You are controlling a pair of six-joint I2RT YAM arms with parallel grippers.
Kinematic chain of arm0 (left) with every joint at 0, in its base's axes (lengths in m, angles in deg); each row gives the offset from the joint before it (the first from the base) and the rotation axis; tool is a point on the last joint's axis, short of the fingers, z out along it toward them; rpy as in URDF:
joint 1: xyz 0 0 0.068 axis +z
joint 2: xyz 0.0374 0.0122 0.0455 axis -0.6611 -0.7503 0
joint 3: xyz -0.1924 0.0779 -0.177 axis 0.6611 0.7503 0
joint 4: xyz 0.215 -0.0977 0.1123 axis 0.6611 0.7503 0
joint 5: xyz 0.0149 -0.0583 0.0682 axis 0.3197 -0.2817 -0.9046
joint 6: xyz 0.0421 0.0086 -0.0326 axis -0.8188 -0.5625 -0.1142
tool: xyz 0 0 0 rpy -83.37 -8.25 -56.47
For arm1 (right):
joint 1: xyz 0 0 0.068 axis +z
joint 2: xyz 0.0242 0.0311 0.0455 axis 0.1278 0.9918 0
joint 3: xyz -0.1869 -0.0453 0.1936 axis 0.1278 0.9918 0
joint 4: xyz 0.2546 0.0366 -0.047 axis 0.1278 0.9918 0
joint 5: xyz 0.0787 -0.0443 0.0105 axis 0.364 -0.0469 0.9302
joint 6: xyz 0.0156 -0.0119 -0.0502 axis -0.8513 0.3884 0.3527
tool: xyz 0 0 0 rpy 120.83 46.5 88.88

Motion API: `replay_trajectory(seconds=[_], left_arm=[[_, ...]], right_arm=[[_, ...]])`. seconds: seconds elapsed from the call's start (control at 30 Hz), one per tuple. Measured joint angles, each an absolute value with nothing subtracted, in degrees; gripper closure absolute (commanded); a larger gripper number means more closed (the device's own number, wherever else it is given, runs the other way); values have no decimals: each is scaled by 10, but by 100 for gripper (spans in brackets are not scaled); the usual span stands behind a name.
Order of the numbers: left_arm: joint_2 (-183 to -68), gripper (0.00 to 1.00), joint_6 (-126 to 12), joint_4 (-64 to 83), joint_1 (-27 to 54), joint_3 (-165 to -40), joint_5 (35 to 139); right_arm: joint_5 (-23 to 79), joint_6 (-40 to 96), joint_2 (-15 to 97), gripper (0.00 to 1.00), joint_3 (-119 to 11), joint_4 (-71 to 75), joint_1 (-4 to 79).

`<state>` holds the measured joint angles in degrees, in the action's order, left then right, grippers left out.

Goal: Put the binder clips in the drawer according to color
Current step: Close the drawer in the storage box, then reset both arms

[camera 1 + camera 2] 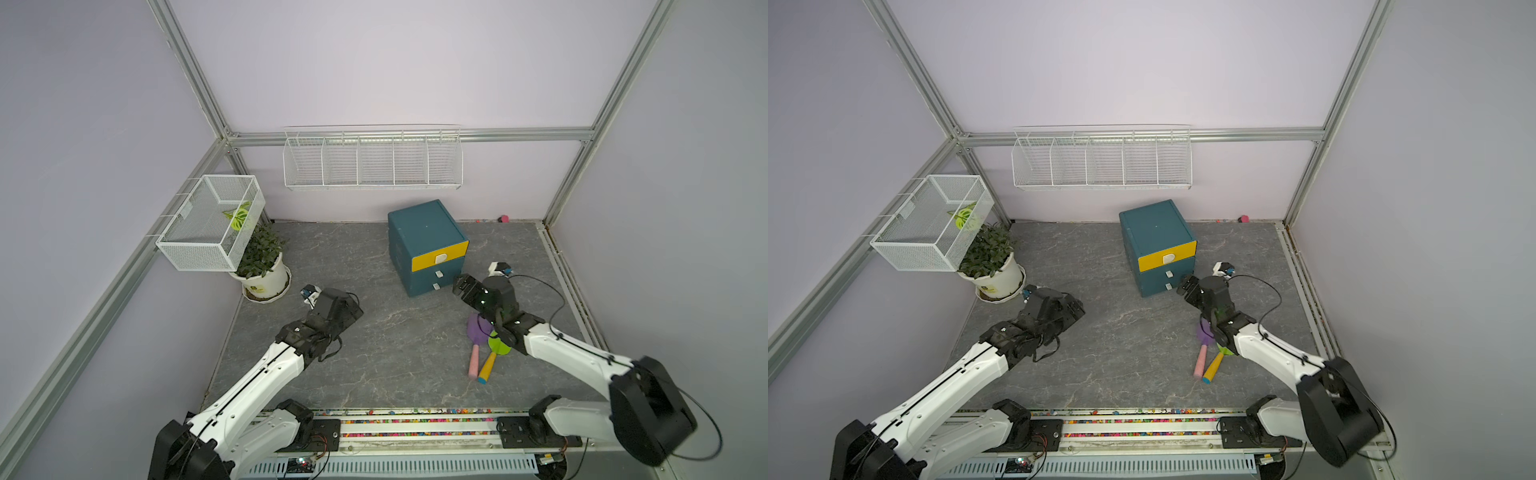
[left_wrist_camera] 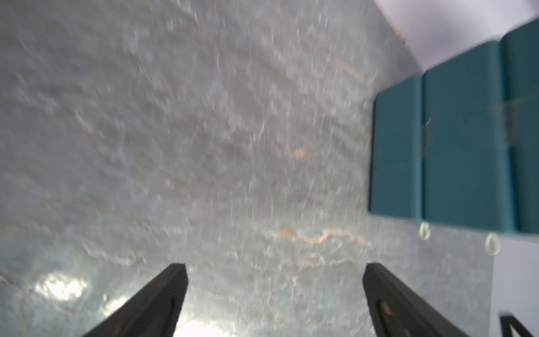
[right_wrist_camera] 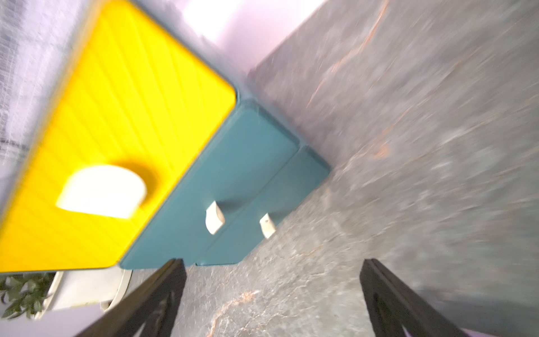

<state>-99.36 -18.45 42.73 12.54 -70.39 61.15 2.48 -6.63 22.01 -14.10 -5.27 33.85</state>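
Right wrist view puts the drawer (image 3: 242, 175) at centre left, yellow front beside two teal ones; in both top views it stands just right of centre. We see the right gripper (image 3: 272, 264) near it, fingers apart, empty. The left gripper (image 2: 274, 267), lower frame, is spread too, over grey table (image 2: 204, 146).

Mostly matt plastic, stone-look top, coated wire.
drawer (image 1: 419, 230) body smooth matt teal, plastic-looking; yellow front (image 3: 122, 111) finely ribbed, satin. tabletop (image 1: 374, 340) grey veined stone-look, slight sheen, glare patches. wire baskets (image 1: 372, 164) white coated metal. frame rails (image 1: 519, 135) brushed aluminium. plant pot (image 1: 270, 282) glossy white.
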Motion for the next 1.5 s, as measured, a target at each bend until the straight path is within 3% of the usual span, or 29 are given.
replay_trajectory(seconds=[0.13,0.27,0.43,0.57,0.73,1.07,1.5], left_arm=[[-1007,0,-260,414,142,-761,563],[-1039,0,-287,398,149,-807,426],[-1048,0,-422,199,198,-702,351],[-1104,0,-543,29,252,-593,363],[-1221,0,-628,-104,294,-572,397],[-1259,0,-697,-331,348,-506,463],[-1285,0,-711,-461,351,-463,519]], right_arm=[[-39,22,152,3,-183,56,306],[-91,74,130,1,-205,107,294],[-175,112,139,1,-223,155,286],[-190,208,153,1,-186,50,272],[-226,324,234,1,-117,-83,265],[-268,466,419,1,-39,-356,244],[-190,465,380,1,52,-498,199]])
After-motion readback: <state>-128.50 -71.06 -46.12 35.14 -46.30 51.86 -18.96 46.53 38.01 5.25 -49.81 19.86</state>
